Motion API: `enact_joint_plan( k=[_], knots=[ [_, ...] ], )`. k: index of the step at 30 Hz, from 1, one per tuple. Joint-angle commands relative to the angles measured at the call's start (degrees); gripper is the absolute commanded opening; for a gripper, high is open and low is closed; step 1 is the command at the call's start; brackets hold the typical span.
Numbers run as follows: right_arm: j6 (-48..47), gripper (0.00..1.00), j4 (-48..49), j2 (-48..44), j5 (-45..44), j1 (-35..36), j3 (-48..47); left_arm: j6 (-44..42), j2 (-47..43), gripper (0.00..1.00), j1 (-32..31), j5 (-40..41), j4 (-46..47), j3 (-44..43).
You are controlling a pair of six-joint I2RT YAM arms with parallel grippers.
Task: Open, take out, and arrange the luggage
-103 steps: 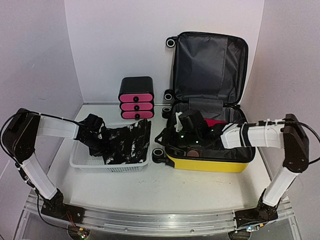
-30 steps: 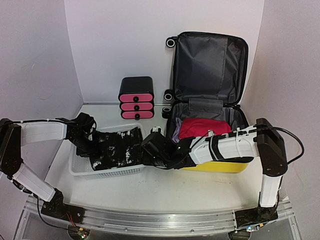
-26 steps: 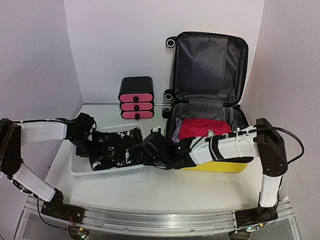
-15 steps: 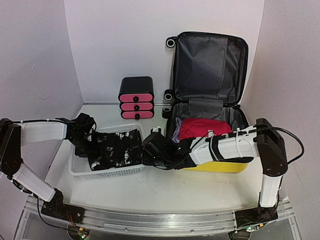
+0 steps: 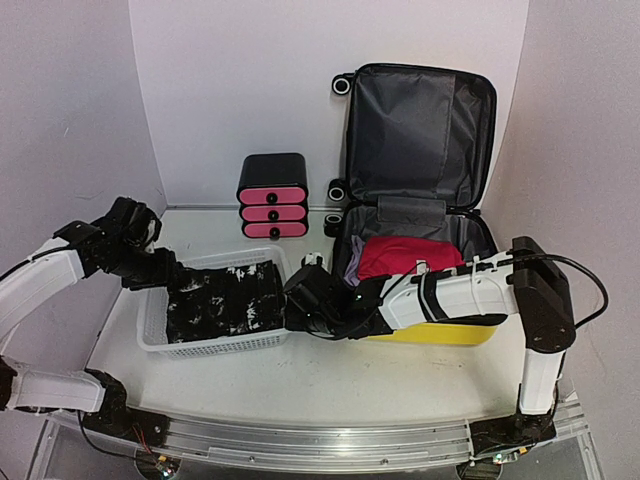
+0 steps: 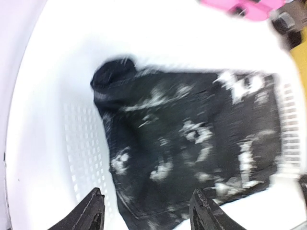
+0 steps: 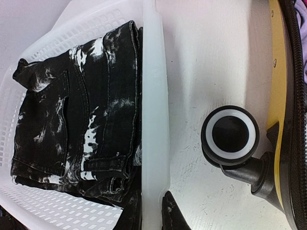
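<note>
The luggage [image 5: 430, 328] lies open at the right, its yellow shell [image 7: 277, 72] on the table and its dark-lined lid upright against the back wall. A red garment [image 5: 405, 255] lies inside it. Black jeans with white splotches [image 5: 225, 300] [image 6: 192, 143] [image 7: 76, 120] lie in the white mesh basket [image 5: 215, 343]. My left gripper [image 5: 160, 268] [image 6: 148, 211] hangs open above the jeans' left end, nothing between its fingers. My right gripper [image 5: 300, 300] [image 7: 152, 213] is shut on the basket's right rim [image 7: 153, 96], next to a suitcase wheel [image 7: 230, 135].
A black box with three pink drawers [image 5: 272, 195] stands at the back wall behind the basket. The basket's mesh floor [image 6: 72, 143] shows bare left of the jeans. White walls close in the table on the left, back and right.
My left gripper has opened, let go of the jeans and lifted away up and to the left. The jeans now lie flatter in the basket. The right arm has moved a short way down to the basket's right rim and closed its gripper there.
</note>
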State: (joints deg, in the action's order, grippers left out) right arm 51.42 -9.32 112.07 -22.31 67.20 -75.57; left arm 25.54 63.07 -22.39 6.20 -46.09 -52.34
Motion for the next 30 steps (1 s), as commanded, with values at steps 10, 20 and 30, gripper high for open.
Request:
enact_joint_plan(
  k=[10, 20, 30],
  knots=[
    [-4.1, 0.02, 1.1, -2.9, -1.1, 0.5, -0.6, -4.7, 16.6, 0.39, -1.3, -9.7, 7.1, -9.4],
    [-4.5, 0.0, 1.8, -3.9, -2.0, 0.5, 0.1, 10.2, 24.5, 0.16, -1.2, -1.9, 5.8, 0.5],
    [-7.1, 0.04, 3.1, -4.2, -0.1, 0.6, 0.2, 6.2, 19.8, 0.23, -1.5, 0.1, 6.1, 0.6]
  ],
)
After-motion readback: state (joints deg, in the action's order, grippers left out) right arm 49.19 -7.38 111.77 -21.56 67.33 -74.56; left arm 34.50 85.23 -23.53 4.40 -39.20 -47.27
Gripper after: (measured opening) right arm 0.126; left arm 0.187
